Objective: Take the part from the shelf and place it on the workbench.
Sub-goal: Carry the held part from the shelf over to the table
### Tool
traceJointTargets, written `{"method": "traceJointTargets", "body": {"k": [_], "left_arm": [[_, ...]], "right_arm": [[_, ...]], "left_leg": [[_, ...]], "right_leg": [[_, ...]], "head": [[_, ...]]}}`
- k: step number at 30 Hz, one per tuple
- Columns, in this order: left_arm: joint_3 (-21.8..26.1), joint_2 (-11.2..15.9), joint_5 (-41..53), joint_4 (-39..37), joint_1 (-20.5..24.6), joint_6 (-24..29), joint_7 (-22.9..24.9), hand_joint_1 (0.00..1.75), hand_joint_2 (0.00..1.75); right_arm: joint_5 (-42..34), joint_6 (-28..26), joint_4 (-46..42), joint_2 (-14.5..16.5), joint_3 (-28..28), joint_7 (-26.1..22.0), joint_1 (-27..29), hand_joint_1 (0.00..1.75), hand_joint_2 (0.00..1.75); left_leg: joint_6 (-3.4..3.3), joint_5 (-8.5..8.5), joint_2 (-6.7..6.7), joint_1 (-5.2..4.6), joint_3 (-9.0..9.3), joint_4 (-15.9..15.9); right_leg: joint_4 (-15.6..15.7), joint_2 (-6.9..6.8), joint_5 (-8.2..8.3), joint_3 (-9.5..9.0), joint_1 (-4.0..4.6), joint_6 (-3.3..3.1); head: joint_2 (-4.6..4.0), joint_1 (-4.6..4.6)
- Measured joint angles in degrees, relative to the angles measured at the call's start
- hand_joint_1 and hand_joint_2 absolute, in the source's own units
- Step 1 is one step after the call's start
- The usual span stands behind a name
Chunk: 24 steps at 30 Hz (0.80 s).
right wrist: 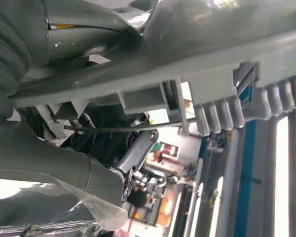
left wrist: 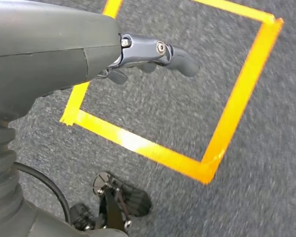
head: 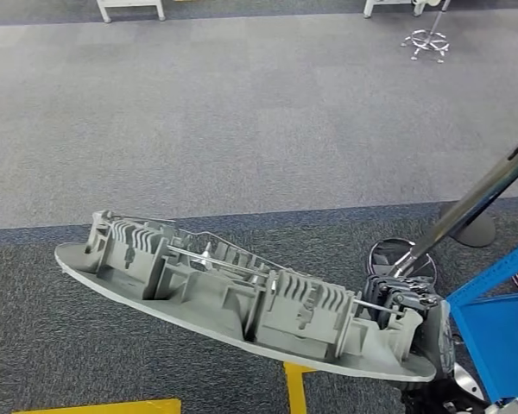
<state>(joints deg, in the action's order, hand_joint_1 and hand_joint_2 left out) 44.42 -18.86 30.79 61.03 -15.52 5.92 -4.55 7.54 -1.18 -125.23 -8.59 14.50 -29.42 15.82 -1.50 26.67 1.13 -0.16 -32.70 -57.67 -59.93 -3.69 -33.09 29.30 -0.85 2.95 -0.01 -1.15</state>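
You see a grey carpet floor (head: 243,112) with yellow tape lines (left wrist: 228,113) on it, a blue metal frame (head: 497,319) standing on it, and a chrome star-shaped chair base (head: 426,43) farther across it.

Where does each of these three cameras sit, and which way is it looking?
Head view: high on the body, looking down at carpet and the grey part, gripped by the right hand.
Left wrist view: behind the empty left hand, facing taped floor.
Right wrist view: behind the right hand, under the part.
Head and right wrist views share part and hand.
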Motion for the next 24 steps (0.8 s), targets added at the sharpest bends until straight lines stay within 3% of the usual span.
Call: {"method": "traceJointTargets", "body": {"k": [2, 3, 4, 5, 7, 9, 11, 13, 15, 17, 19, 20, 22, 24], "left_arm": [[-0.05, -0.02, -0.01, 0.02, 0.06, 0.02, 0.00, 0.00, 1.75], [-0.08, -0.02, -0.02, 0.02, 0.07, -0.03, 0.00, 0.00, 1.75], [-0.08, -0.03, -0.02, 0.02, 0.06, -0.06, 0.00, 0.00, 1.75], [-0.08, -0.03, -0.02, 0.02, 0.06, -0.08, 0.01, 0.00, 1.75], [-0.09, -0.03, -0.02, 0.02, 0.07, -0.10, 0.01, 0.00, 1.75], [-0.13, -0.01, -0.02, 0.02, 0.10, -0.11, 0.01, 0.00, 1.75], [-0.12, 0.01, -0.02, 0.03, 0.04, -0.10, 0.01, 0.00, 1.75], [-0.05, 0.03, -0.02, 0.04, -0.08, -0.08, 0.01, 0.00, 1.75], [-0.02, 0.04, -0.02, 0.04, -0.07, -0.06, 0.01, 0.00, 1.75], [-0.05, 0.05, -0.02, 0.04, -0.01, -0.05, 0.01, 0.00, 1.75], [-0.07, 0.05, -0.02, 0.04, -0.01, -0.07, 0.01, 0.00, 1.75], [-0.05, 0.05, -0.02, 0.04, -0.03, -0.07, 0.01, 0.00, 1.75], [-0.02, 0.04, -0.02, 0.04, -0.06, -0.07, 0.01, 0.00, 1.75], [-0.02, 0.05, -0.02, 0.04, -0.03, -0.07, 0.00, 0.00, 1.75]], "right_arm": [[0.01, 0.00, -0.01, 0.00, -0.01, -0.01, 0.08, 1.75, 1.75], [-0.01, 0.00, 0.01, 0.00, -0.01, -0.01, 0.14, 1.75, 1.75], [0.00, 0.00, 0.02, 0.00, -0.01, -0.01, 0.17, 1.75, 1.75], [0.00, 0.00, 0.02, 0.00, -0.01, 0.00, 0.19, 1.75, 1.75], [0.00, 0.00, 0.02, 0.00, -0.01, 0.00, 0.19, 1.75, 1.75], [0.01, 0.00, 0.01, 0.00, -0.01, -0.01, 0.18, 1.75, 1.75], [0.01, 0.00, 0.01, 0.00, -0.01, -0.01, 0.19, 1.75, 1.75], [0.02, 0.00, 0.01, 0.01, -0.01, -0.01, 0.14, 1.75, 1.75], [0.01, 0.00, -0.01, 0.01, -0.03, -0.02, 0.09, 1.75, 1.75], [-0.01, 0.00, -0.03, 0.01, -0.06, -0.02, 0.14, 1.75, 1.75], [-0.01, 0.00, -0.02, 0.01, -0.07, -0.01, 0.19, 1.75, 1.75], [0.00, 0.00, -0.02, 0.02, -0.07, -0.01, 0.18, 1.75, 1.75], [0.00, 0.00, -0.01, 0.02, -0.07, 0.00, 0.16, 1.75, 1.75], [0.00, 0.00, -0.02, 0.02, -0.07, -0.01, 0.17, 1.75, 1.75]], "left_leg": [[-0.42, -0.03, -1.16, 0.09, 0.04, 0.08], [-0.51, 0.01, -1.83, 0.05, 0.04, 0.06], [-0.55, 0.05, -2.54, 0.02, 0.08, 0.04], [-0.55, 0.09, -3.33, 0.00, 0.17, 0.01], [-0.35, 0.25, -5.01, 0.07, 0.42, -0.14], [0.13, 0.49, -6.54, 0.06, 0.34, -0.51], [0.79, 0.42, -7.77, 0.19, -0.15, -0.75], [1.41, 0.30, -8.61, 0.40, -0.55, -0.82], [1.89, 1.79, -6.52, 0.23, -1.61, -3.20], [2.29, 5.20, -3.15, 0.21, -4.67, -9.93], [2.52, 7.48, -1.99, 0.42, -7.77, -16.40], [2.53, 7.10, -1.83, 0.49, -8.08, -17.02], [2.30, 3.67, -1.11, 0.46, -5.52, -11.95], [1.63, 0.97, 1.84, -0.11, -1.68, -4.46]], "right_leg": [[-7.48, 2.90, -3.53, 3.82, -0.07, 0.09], [-11.30, 3.37, -4.79, 5.94, -0.06, 0.11], [-13.64, 3.55, -5.06, 7.46, -0.06, 0.11], [-13.74, 3.63, -4.07, 8.00, -0.06, 0.09], [-7.51, 4.62, 0.63, 5.95, -0.19, -0.02], [-0.49, 7.00, 3.62, 2.92, -0.40, -0.21], [1.63, 7.97, 3.60, 1.74, -0.36, -0.55], [1.95, 6.77, 3.75, 1.47, -0.33, -1.15], [2.35, 5.25, 3.88, 1.12, -0.39, -1.92], [2.50, 3.61, 3.72, 0.84, -0.18, -2.49], [2.47, 1.98, 3.50, 0.69, 0.06, -2.73], [2.46, 1.19, 3.38, 0.57, 0.13, -2.73], [2.46, -0.25, 3.06, 0.11, 0.23, -2.62], [2.41, -1.49, 2.56, -0.27, 0.43, -2.21]], "head": [[0.00, -0.32], [0.00, -0.41], [0.01, -0.43], [0.01, -0.43], [0.01, -0.47], [0.01, -0.50], [0.01, -0.47], [0.01, -0.45], [0.01, -0.15], [0.01, 0.17], [0.01, 0.20], [0.01, 0.19], [0.01, 0.20], [0.01, 0.21]]}}
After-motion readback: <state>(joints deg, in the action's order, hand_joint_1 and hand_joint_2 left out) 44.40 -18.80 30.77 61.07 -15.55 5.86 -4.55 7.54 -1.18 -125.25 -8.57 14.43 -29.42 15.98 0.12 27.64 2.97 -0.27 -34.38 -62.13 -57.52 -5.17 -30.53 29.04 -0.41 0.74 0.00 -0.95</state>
